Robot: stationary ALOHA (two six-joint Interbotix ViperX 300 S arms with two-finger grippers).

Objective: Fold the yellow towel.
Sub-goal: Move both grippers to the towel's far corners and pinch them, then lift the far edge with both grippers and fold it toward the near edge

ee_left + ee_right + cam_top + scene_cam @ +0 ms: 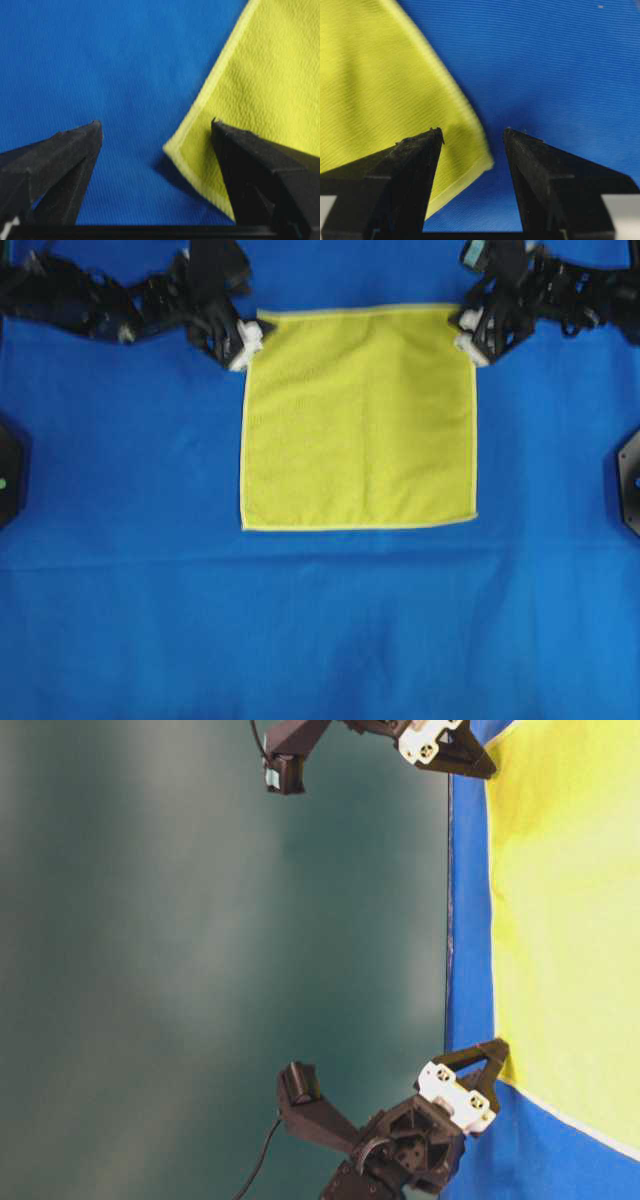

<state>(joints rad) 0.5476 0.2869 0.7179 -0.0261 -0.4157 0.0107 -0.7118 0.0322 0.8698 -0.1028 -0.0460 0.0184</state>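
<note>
yellow towel (358,418): bright yellow, paler hem, fine ribbed weave | blue cloth (120,540): plain saturated blue | gripper fingers (60,160): matte black | backdrop (150,920): dark green

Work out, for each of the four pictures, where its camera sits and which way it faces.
Overhead: looks straight down on the yellow towel, blue cloth and both arms.
Table-level: low, image turned sideways; left gripper and right gripper at the towel's edge.
Left wrist: looks past open gripper fingers at one towel corner.
Right wrist: the same, fingers around another corner.
All four views share the towel.
</note>
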